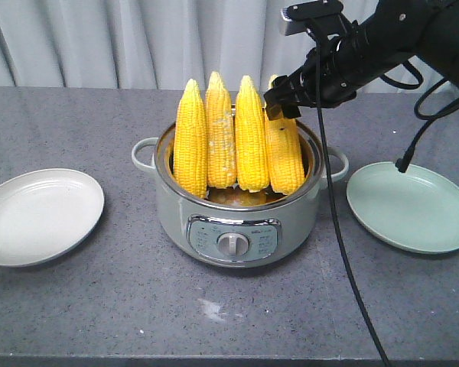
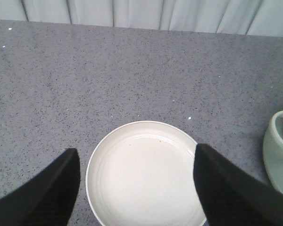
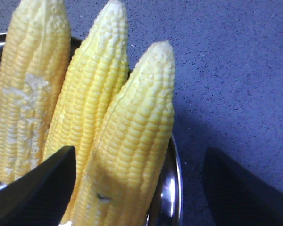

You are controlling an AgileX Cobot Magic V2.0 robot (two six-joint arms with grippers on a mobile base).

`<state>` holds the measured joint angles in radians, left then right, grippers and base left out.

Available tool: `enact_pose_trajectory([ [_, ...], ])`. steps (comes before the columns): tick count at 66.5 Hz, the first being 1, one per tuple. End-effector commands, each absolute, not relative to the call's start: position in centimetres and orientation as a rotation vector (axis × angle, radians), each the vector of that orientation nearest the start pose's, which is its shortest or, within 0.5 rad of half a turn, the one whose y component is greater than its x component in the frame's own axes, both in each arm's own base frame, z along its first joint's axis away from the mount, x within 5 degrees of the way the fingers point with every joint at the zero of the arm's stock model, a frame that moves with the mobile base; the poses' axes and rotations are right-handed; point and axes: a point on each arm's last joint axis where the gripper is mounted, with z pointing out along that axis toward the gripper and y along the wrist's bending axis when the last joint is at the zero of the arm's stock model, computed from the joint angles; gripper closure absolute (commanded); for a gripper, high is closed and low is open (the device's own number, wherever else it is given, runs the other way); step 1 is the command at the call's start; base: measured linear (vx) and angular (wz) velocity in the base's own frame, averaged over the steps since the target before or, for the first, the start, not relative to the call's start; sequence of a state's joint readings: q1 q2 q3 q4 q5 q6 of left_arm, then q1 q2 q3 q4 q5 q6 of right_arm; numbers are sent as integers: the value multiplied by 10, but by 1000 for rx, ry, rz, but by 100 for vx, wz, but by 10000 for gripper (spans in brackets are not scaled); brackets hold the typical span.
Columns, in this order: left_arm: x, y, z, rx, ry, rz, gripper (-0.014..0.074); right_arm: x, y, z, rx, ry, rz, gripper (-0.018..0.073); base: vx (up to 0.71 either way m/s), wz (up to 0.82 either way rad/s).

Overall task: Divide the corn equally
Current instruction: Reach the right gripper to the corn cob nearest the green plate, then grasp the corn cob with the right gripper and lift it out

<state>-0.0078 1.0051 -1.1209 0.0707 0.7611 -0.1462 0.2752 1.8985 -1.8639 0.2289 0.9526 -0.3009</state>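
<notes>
Several bright yellow corn cobs [image 1: 237,138] stand upright, tips up, in a pale green electric pot [image 1: 237,222] at the table's middle. My right gripper [image 1: 281,101] hovers at the upper part of the rightmost cob [image 1: 284,157]. In the right wrist view that cob [image 3: 137,141] lies between the wide-apart fingers [image 3: 37,188] of the right gripper [image 3: 139,188], which is open and not pinching it. Beside it are three more cobs [image 3: 92,94]. My left gripper [image 2: 137,188] is open above the empty white plate [image 2: 141,141]; it is out of the front view.
A white plate [image 1: 38,215] lies left of the pot and a green plate [image 1: 413,206] lies right of it, both empty. The pot's handle [image 2: 278,150] shows at the left wrist view's right edge. A cable [image 1: 344,260] hangs from the right arm in front of the pot.
</notes>
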Motion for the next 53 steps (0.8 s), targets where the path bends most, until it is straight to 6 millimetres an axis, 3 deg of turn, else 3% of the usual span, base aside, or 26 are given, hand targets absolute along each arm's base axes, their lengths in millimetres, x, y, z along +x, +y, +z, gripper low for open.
enact_pose_trajectory([
  [1, 199, 2, 424, -118, 2019, -25, 115, 408, 133, 377, -573, 2235, 290, 40, 0, 0],
  [29, 199, 2, 424, -118, 2018, -25, 115, 421, 139, 356, -552, 2264, 335, 57, 0, 0],
  [53, 199, 2, 424, -118, 2018, -25, 115, 420, 140, 356, -550, 2268, 349, 354, 0, 0],
])
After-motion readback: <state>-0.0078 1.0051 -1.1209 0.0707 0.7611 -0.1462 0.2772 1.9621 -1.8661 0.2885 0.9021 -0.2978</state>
